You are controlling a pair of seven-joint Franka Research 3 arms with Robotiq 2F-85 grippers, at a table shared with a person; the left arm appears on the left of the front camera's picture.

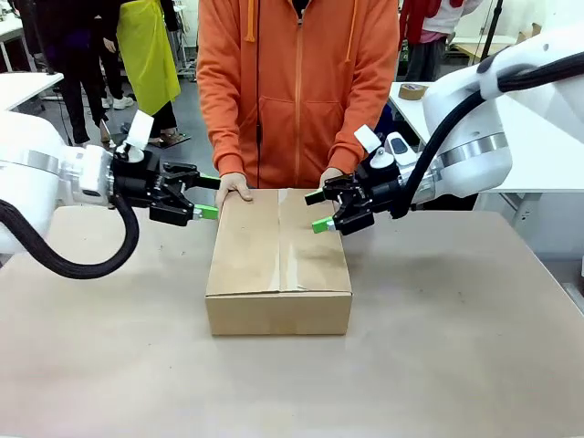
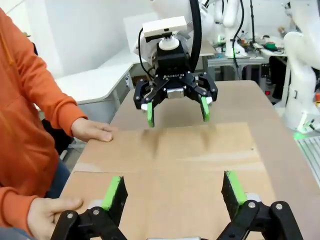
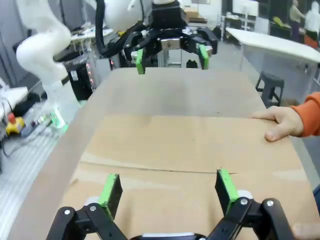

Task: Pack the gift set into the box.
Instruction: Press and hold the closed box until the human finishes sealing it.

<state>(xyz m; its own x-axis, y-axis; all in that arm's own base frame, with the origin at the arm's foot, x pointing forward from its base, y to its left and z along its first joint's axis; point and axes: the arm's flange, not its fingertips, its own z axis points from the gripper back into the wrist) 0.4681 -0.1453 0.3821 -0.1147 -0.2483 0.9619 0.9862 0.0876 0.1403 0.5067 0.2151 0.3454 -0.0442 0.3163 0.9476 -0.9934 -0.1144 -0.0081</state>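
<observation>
The box [image 1: 278,260] was seen in the middle of the table [image 1: 438,356], with its flaps folded shut and one seam running across the middle of its top. The left gripper [image 1: 208,196] was held at the far left corner of the box, well above the level of the top, and its fingers were spread wide with nothing between them. The right gripper [image 1: 318,211] was held in the same way at the far right corner, also spread wide and holding nothing. No finger touched the cardboard. In the left wrist view the two green pads [image 2: 113,192] were seen above the box top, and the other gripper was faced across it. The person's hands [image 1: 233,187] were laid on the far edge of the box, one near each gripper.
</observation>
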